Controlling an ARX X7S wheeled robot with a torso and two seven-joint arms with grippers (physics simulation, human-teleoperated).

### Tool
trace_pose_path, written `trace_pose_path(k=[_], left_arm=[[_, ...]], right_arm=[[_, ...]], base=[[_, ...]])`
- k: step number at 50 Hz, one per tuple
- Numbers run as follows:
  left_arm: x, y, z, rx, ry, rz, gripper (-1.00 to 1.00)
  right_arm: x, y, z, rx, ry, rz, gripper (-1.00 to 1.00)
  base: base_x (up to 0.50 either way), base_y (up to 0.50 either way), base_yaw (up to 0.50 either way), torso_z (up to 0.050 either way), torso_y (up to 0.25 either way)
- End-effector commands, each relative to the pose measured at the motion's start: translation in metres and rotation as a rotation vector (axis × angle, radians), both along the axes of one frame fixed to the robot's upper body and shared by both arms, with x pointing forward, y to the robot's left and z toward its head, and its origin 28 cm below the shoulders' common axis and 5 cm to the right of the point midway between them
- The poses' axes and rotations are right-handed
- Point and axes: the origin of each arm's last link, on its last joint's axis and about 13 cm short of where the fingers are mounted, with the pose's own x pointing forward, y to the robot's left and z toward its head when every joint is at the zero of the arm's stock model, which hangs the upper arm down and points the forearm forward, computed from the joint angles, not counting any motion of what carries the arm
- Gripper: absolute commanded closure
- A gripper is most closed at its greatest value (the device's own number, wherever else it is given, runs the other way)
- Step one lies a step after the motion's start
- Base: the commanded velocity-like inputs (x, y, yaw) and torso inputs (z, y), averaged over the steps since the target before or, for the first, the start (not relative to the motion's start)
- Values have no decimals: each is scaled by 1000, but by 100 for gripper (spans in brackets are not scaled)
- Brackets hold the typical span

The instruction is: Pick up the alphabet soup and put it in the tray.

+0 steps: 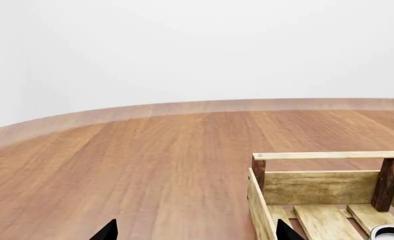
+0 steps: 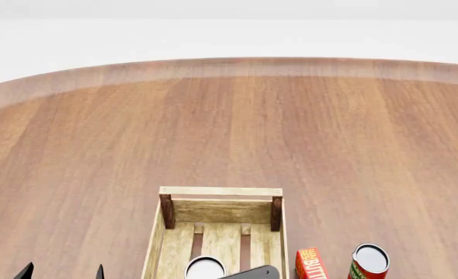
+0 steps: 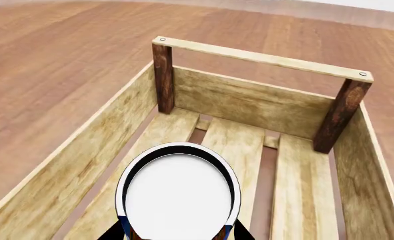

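The alphabet soup (image 3: 178, 192) is a can with a whitish round top and a blue side. It stands upright inside the tray (image 3: 257, 102), a light-wood slatted crate with dark corner posts. My right gripper (image 3: 177, 235) has its black fingertips (image 3: 113, 233) pressed against both sides of the can. In the head view the can (image 2: 205, 269) shows in the tray (image 2: 221, 212) at the bottom edge, with the right gripper (image 2: 254, 273) beside it. My left gripper (image 1: 197, 236) is open and empty over bare table, left of the tray (image 1: 320, 187); it also shows in the head view (image 2: 62, 273).
A red butter box (image 2: 310, 265) and a smaller red can with a white top (image 2: 368, 261) stand right of the tray. The round wooden table (image 2: 229, 128) stretches far ahead to a curved far edge.
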Motion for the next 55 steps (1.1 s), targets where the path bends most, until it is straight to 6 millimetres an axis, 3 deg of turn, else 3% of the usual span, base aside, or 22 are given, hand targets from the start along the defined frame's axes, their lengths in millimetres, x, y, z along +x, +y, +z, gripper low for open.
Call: trace_pose_path(k=[1,55], left_arm=[[0,0,0,0,1,0,-100],[0,0,0,0,0,2,-100]], right_arm=[[4,1,2,-18,-16,12,100],[7,-2,0,-13,22,-2,100]], base=[[0,0,0,0,0],[0,0,0,0,1]])
